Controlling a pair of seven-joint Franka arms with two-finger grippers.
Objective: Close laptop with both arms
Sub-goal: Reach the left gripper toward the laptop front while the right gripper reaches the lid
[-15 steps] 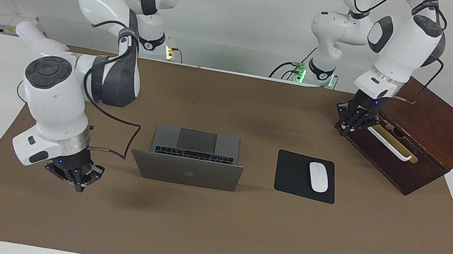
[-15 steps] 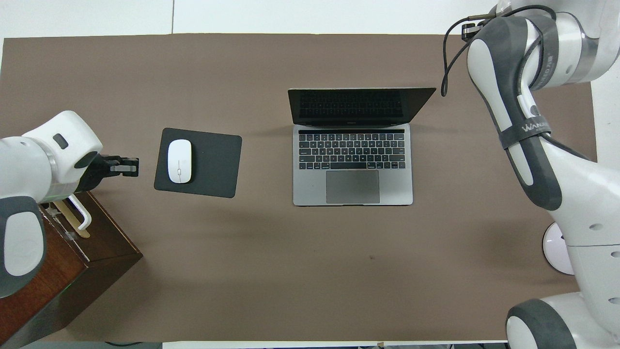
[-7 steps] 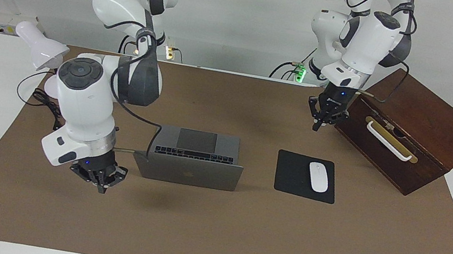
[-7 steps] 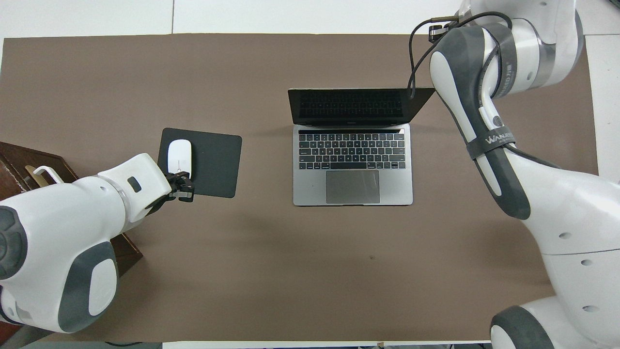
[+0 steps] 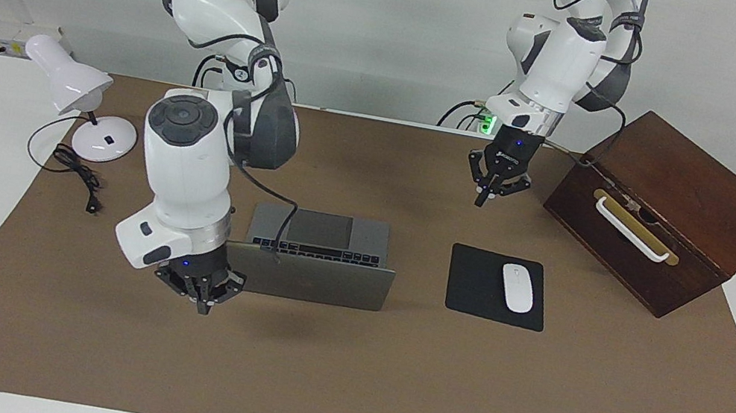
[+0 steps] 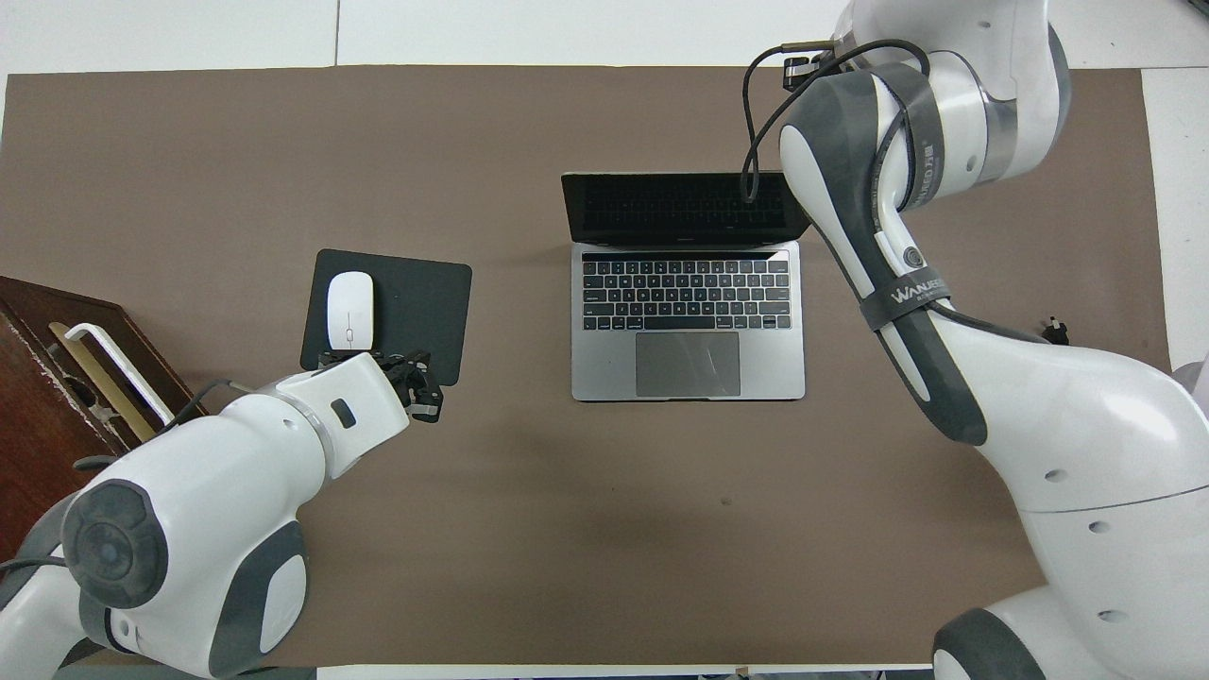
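Observation:
The silver-grey laptop [image 5: 313, 257] stands open in the middle of the brown mat, its lid [image 5: 317, 279] upright and its keys and trackpad showing in the overhead view [image 6: 688, 312]. My right gripper [image 5: 201, 294] hangs shut and empty over the mat, beside the lid's corner toward the right arm's end; I cannot tell if it touches the lid. In the overhead view the arm hides it. My left gripper [image 5: 488, 190] is shut and empty, in the air over the mat by the mouse pad's corner, as the overhead view [image 6: 425, 392] shows.
A black mouse pad [image 5: 475, 283] with a white mouse [image 5: 517, 287] lies beside the laptop toward the left arm's end. A dark wooden box [image 5: 669, 214] with a white handle stands past it. A white desk lamp [image 5: 68, 82] and its cable are at the right arm's end.
The right gripper has swung in from the right arm's end to the lid's corner. The left gripper has left the box's handle and moved toward the laptop. The lid has not moved.

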